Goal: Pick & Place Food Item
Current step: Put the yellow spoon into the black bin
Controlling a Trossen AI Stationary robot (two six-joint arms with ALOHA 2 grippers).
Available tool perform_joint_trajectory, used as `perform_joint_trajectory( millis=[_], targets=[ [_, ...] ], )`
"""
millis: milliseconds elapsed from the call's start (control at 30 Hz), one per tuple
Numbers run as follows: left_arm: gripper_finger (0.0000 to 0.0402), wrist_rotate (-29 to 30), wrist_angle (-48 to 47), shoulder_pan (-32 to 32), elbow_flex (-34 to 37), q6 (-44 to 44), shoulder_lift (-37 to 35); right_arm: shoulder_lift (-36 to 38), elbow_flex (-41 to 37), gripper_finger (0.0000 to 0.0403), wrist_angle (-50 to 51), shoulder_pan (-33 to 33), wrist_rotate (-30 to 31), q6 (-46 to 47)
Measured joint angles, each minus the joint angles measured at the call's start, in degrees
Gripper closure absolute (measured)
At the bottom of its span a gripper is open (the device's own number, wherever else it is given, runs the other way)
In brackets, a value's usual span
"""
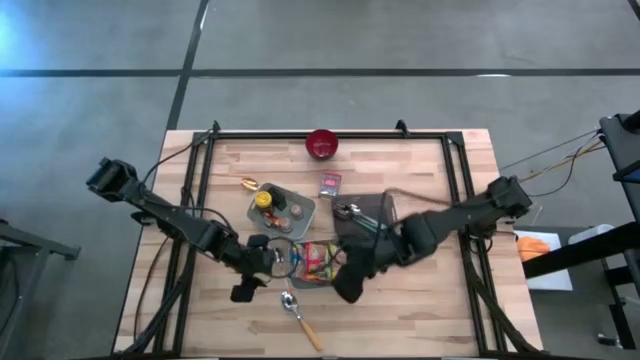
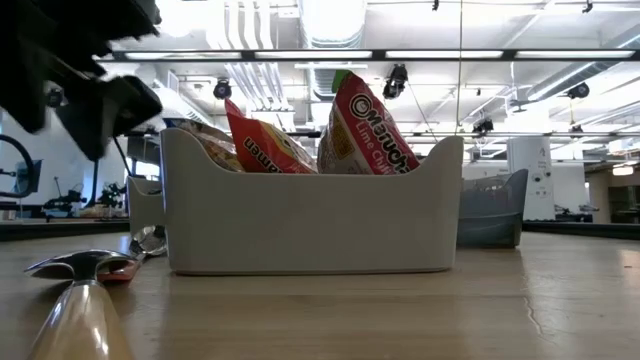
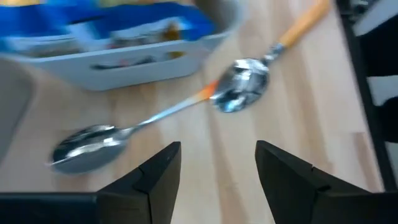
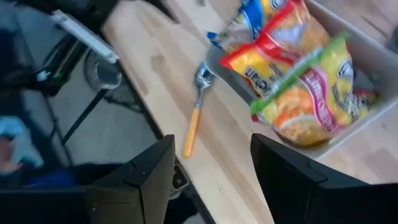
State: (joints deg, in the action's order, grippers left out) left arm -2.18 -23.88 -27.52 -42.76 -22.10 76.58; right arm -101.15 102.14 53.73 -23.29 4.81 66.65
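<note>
Hidden/unclear: in the high view both arms overlap the white bin (image 1: pixel 312 262), so its rim is only partly visible and the left tool (image 1: pixel 262 262) and right tool (image 1: pixel 350 278) are dark blobs with no readable finger gap. The left wrist view is smeared; the blue packet (image 3: pixel 124 25) in the bin is cut off and its print is unreadable. The low view hides everything behind the bin wall (image 2: pixel 310 225); only packet tops poke above it.

Task items: ramen packets (image 4: pixel 298 74) lying inside the bin, which sits near the bench (image 1: pixel 420 310) front edge, between the two tools. Yellow/orange with red and green bands, plus a blue-topped one. In the low view a red packet (image 2: pixel 372 125) stands tilted, leaning against the others.

View differences:
- The left wrist view shows two spoons just beside the bin: an all-metal spoon (image 3: pixel 84 146) and a wooden-handled spoon (image 3: pixel 249 90), bowls well apart. The left tool's fingers (image 3: pixel 158 171) are apart with nothing between them, above bare wood.
- The right wrist view shows the right tool's fingers (image 4: pixel 149 174) spread and empty, hovering beside the bin near the bench edge, with a person's sleeve beyond the bench.
- Only the high view shows the red bowl (image 1: pixel 322 144) at the far edge from the bin, and a grey tray (image 1: pixel 282 208) with small items just behind the bin.
</note>
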Motion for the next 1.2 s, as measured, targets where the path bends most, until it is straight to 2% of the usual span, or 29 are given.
perform_joint_trajectory(
  millis=[167, 400, 567, 700, 833, 1000, 1200],
  targets=[
    [0.019, -0.17, 0.72, -4.82, 0.0, 2.37, 0.02, -2.46, 0.17, 0.0195, -0.63, -3.2, 5.67, 6.51],
    [0.0191, 0.15, 4.31, -9.38, -0.02, 2.28, 1.51, -4.1, 0.03, 0.0195, -2.05, -5.78, 7.22, 7.48],
    [0.0215, 3.35, 11.02, -11.3, -1.21, 1.63, 6.35, -3.96, -0.29, 0.0195, -2.14, -6.9, 7.68, 6.41],
    [0.0234, 7.55, 11.79, -12.51, -8.23, 9.71, 12.28, -3.97, -0.36, 0.0195, -2.14, -8.45, 8.24, 5.28],
    [0.0236, 12.44, 7.47, -12.37, -16.68, 15.43, 19.65, -3.97, -0.38, 0.0195, -2.1, -9.67, 10.26, 4.91],
    [0.0236, 8.41, 2.55, -11.26, -25.3, 21.44, 28.48, -3.97, -0.38, 0.0195, -2.01, -10.8, 10.43, 5.01],
    [0.0235, 7.84, 2.4, -10.75, -29.07, 27.97, 34.81, -3.96, -0.38, 0.0195, -2.03, -12.62, 10.39, 5.8]
  ],
)
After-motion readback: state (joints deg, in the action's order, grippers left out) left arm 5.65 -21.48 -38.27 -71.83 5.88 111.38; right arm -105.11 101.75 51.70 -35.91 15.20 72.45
